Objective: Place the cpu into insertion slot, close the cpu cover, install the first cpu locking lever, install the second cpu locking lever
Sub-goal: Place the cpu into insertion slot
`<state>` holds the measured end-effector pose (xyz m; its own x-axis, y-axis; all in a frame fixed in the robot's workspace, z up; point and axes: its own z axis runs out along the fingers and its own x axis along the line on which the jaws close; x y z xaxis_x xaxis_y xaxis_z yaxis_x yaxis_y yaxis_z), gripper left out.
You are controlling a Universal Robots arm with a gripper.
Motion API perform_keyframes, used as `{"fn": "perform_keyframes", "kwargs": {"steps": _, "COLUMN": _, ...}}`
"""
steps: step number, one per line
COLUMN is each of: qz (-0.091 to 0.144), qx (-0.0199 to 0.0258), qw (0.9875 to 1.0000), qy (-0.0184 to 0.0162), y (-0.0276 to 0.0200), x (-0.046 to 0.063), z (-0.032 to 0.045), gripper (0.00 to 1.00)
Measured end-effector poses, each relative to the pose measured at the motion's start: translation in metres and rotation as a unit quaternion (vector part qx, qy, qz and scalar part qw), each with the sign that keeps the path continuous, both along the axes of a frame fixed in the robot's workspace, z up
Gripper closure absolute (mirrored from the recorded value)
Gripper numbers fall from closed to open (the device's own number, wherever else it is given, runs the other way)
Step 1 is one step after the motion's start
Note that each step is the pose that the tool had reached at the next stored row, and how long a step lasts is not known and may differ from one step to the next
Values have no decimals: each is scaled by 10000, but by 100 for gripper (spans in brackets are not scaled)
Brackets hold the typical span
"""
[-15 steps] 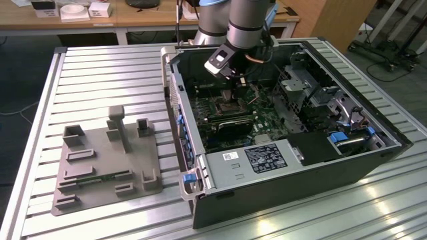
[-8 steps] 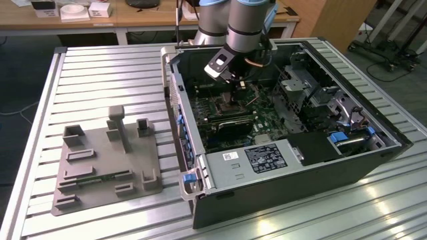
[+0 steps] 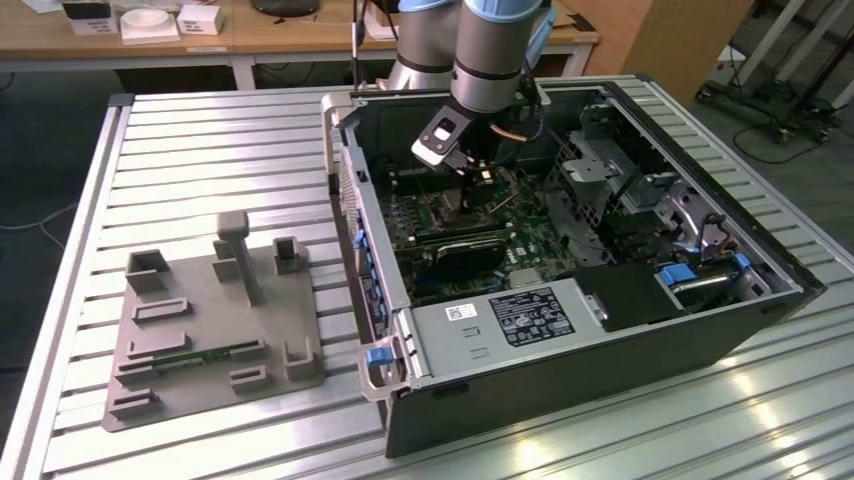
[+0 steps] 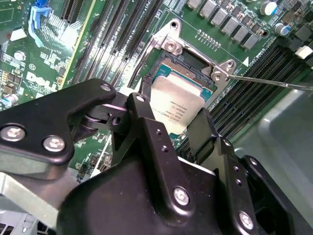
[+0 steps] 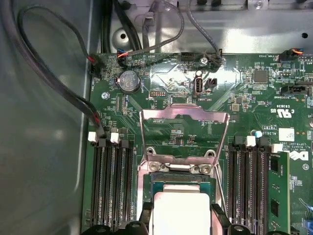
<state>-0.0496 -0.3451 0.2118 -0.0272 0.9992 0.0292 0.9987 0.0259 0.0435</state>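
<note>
In both wrist views the cpu (image 4: 177,102) (image 5: 179,211), a small silvery square chip, sits between my two black fingers (image 4: 141,110). My gripper (image 4: 170,109) (image 5: 182,218) is shut on it by two opposite edges. The chip lies right over the insertion slot (image 5: 178,182) (image 4: 190,69), whose dark rim shows past its far edge. Whether the chip rests fully in the slot I cannot tell. The cpu cover (image 5: 184,115) stands folded back open behind the slot. A thin locking lever (image 4: 274,82) (image 5: 223,181) sticks out unlatched beside it. In the exterior view my gripper (image 3: 467,168) reaches down into the open computer case.
Long black memory slots (image 5: 113,186) (image 5: 249,186) flank the socket, with one green memory stick (image 5: 279,191). Cables (image 5: 54,83) run along the case wall. A grey power supply box (image 3: 514,318) fills the case's near end. A grey fixture plate (image 3: 214,320) lies on the slatted table.
</note>
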Motion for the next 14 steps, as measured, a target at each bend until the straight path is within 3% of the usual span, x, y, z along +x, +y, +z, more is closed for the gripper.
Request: {"fn": "perform_keyframes", "kwargs": {"steps": 14, "qz": 0, "qx": 2, "qw": 10000, "qy": -1, "y": 1, "x": 0, "z": -17, "gripper": 46}}
